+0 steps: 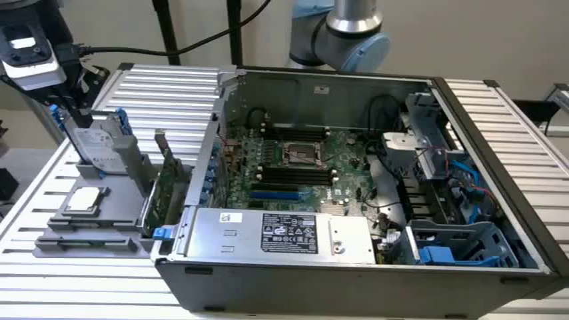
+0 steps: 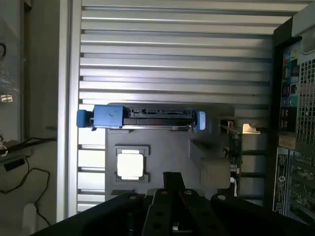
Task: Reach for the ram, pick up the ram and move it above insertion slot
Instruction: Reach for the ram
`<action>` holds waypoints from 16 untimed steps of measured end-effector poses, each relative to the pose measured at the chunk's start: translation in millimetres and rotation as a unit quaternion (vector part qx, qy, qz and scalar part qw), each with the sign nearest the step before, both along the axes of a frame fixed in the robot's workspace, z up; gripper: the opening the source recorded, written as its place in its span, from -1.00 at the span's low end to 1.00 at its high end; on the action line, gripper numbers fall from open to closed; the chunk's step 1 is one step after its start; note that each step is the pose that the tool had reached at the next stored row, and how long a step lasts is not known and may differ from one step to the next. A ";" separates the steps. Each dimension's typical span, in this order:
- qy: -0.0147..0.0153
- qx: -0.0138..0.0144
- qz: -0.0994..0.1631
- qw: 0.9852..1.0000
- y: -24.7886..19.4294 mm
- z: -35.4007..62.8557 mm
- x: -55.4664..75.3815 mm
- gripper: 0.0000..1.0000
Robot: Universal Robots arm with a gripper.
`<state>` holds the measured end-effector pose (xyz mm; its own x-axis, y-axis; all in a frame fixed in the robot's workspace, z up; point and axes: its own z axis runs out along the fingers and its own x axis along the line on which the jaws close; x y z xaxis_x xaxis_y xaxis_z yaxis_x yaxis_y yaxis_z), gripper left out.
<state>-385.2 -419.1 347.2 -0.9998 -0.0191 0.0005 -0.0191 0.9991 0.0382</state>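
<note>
No ram stick lies in the near slot of the grey plastic holder [image 1: 62, 223], on the slatted metal table [image 1: 169, 87] at the exterior view's left; the black hand [image 2: 170, 179] hovers above the holder, pressed together, empty.

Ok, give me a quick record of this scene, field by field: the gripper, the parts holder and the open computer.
gripper: black gripper, shut, holding nothing, above the holder
holder: grey moulded parts tray on slatted metal table
on holder: upright hard drive in blue caddy; square silver processor chip; upright green expansion card
case: open black computer case, at the holder's side toward the exterior view's right
inside: green motherboard with black memory slots
</note>
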 end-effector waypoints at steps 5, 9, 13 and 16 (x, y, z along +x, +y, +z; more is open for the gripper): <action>0.000 0.000 0.000 1.000 0.0 0.0 0.0 -0.79; 0.000 0.000 0.000 1.000 0.0 0.0 0.0 -0.79; 0.000 0.000 0.000 1.000 -0.2 0.0 0.0 -0.79; 0.000 0.000 0.000 1.000 -6.6 0.0 0.0 -0.79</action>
